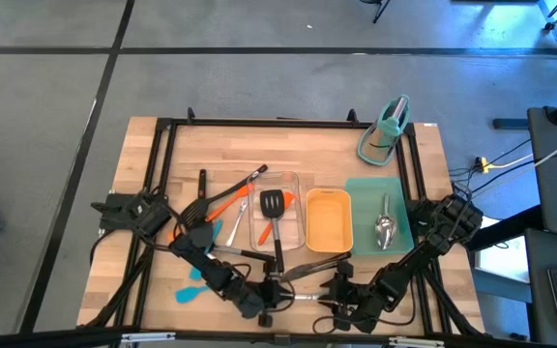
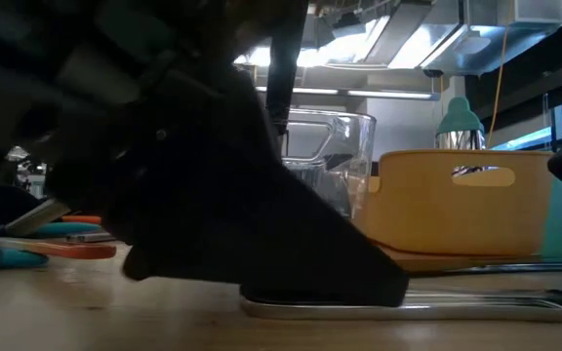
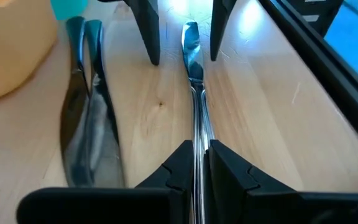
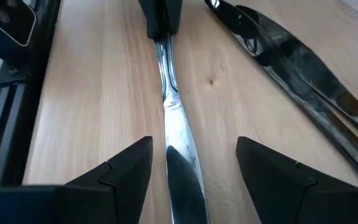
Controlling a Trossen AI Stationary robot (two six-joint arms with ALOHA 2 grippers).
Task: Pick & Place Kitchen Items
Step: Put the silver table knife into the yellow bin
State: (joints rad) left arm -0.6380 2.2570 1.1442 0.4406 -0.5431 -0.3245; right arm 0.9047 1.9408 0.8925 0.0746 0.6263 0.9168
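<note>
A shiny steel utensil [image 1: 300,296] lies on the wood near the table's front edge, between my two grippers. My left gripper [image 3: 198,163] comes in from the left and is shut on it. My right gripper [image 4: 191,165] faces it from the right and is open. Its fingers stand on either side of the utensil's broad end [image 4: 182,162] without touching it. Black-handled tongs [image 3: 86,112] lie on the table just beyond the utensil. My left gripper pinches the utensil's thin shaft [image 3: 198,134] between its two fingers. The fingers slant down from the table's left and point along the utensil. The utensil lies flat on the table [image 2: 427,308], and its broad end reaches between my right gripper's fingers.
Behind the tongs stand a yellow tray [image 1: 328,220] and a clear tray [image 1: 288,184] holding a black turner. A steel spoon lies on a teal mat [image 1: 361,193] at the right, and a teal stand [image 1: 387,130] is at the far right. A blue spatula [image 1: 191,290] lies front left.
</note>
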